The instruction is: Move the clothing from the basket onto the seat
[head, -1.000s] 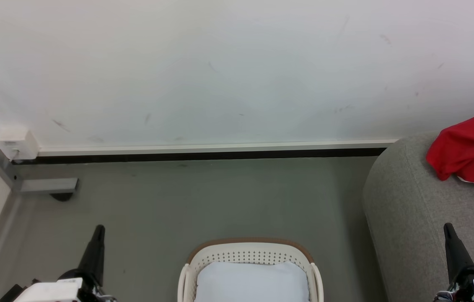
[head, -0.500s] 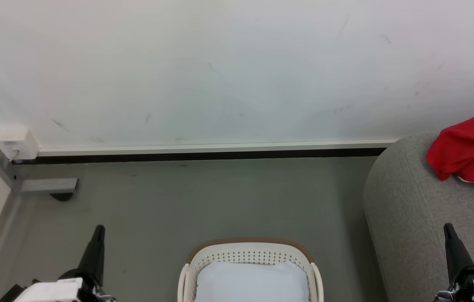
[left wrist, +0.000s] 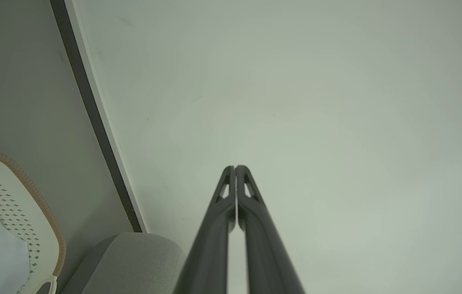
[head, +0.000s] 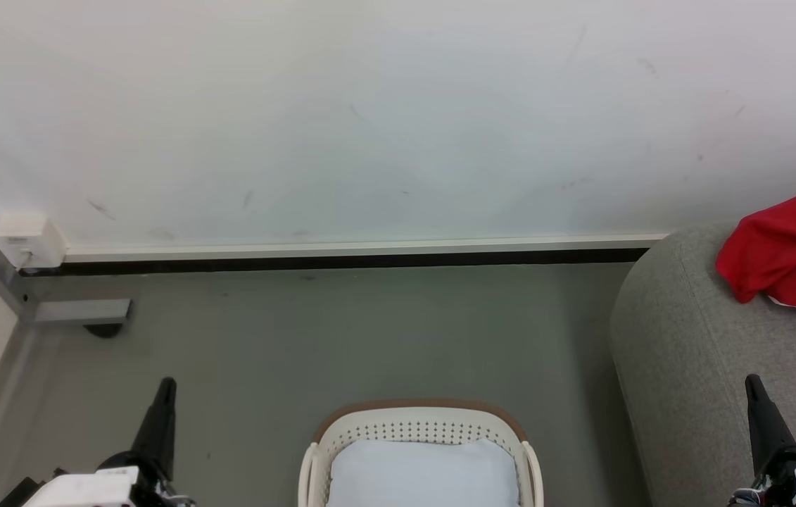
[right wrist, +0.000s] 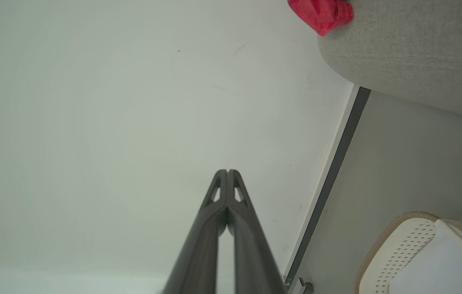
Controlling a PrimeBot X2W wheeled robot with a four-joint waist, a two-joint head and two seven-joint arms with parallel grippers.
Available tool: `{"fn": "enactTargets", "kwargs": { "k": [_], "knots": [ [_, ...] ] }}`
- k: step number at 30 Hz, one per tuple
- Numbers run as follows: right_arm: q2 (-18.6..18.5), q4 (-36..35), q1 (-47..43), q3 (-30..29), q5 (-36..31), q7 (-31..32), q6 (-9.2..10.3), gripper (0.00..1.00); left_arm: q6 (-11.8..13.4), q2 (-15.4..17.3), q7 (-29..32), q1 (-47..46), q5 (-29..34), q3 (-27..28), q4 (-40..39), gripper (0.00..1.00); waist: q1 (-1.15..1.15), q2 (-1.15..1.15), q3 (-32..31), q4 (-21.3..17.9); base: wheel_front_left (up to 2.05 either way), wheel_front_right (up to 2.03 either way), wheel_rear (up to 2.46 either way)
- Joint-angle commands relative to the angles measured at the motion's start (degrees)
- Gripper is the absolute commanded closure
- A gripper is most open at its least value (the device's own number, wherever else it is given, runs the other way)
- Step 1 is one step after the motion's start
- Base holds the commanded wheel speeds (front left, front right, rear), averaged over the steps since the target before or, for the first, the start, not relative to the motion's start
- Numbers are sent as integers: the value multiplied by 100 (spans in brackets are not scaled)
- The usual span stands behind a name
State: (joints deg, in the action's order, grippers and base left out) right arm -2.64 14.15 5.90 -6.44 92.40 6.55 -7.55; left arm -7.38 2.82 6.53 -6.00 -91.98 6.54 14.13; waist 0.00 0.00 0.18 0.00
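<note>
The red clothing (head: 788, 250) lies bunched on the grey seat (head: 693, 359) at the right edge of the head view, and its red fold (right wrist: 321, 14) also rests on the seat (right wrist: 410, 45) at the top of the right wrist view. The cream basket (head: 420, 422) with a brown rim stands on the floor at bottom centre, holding a pale pad (head: 422, 472). My left gripper (head: 165, 386) is shut and empty at lower left, fingertips together (left wrist: 235, 167). My right gripper (head: 752, 384) is shut and empty at lower right, over the seat's front, tips pressed together (right wrist: 227, 171).
A white wall (head: 398, 120) with a dark baseboard (head: 341, 262) runs behind the grey floor (head: 341, 338). A grey metal frame foot (head: 77, 311) and a white box (head: 30, 239) sit at the left corner. The basket rim (left wrist: 47, 220) and the seat's end (left wrist: 132, 261) lie low in the left wrist view.
</note>
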Motion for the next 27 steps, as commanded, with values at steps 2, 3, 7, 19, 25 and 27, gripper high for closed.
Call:
{"fn": "enactTargets", "kwargs": {
  "k": [2, 3, 7, 19, 25, 27],
  "knots": [
    [-44, -28, 66, -22, 5, 16, 12, 100, -27, 9, 22, -50, -79, 12, -20, 100, 0, 0, 0, 0, 0, 0, 0],
    [-44, -28, 66, -22, 5, 16, 12, 100, -27, 9, 22, -50, -79, 12, -20, 100, 0, 0, 0, 0, 0, 0, 0],
    [-44, -28, 66, -22, 5, 16, 12, 100, -27, 9, 22, -50, -79, 12, -20, 100, 0, 0, 0, 0, 0, 0, 0],
    [-43, -28, 66, -22, 5, 16, 12, 100, -27, 9, 22, -50, -79, 12, -20, 100, 0, 0, 0, 0, 0, 0, 0],
    [-43, -28, 66, -22, 5, 16, 12, 100, -27, 9, 22, -50, -79, 12, -20, 100, 0, 0, 0, 0, 0, 0, 0],
    [-43, -28, 66, -22, 5, 16, 12, 100, -27, 9, 22, -50, -79, 12, -20, 100, 0, 0, 0, 0, 0, 0, 0]
  ]
}}
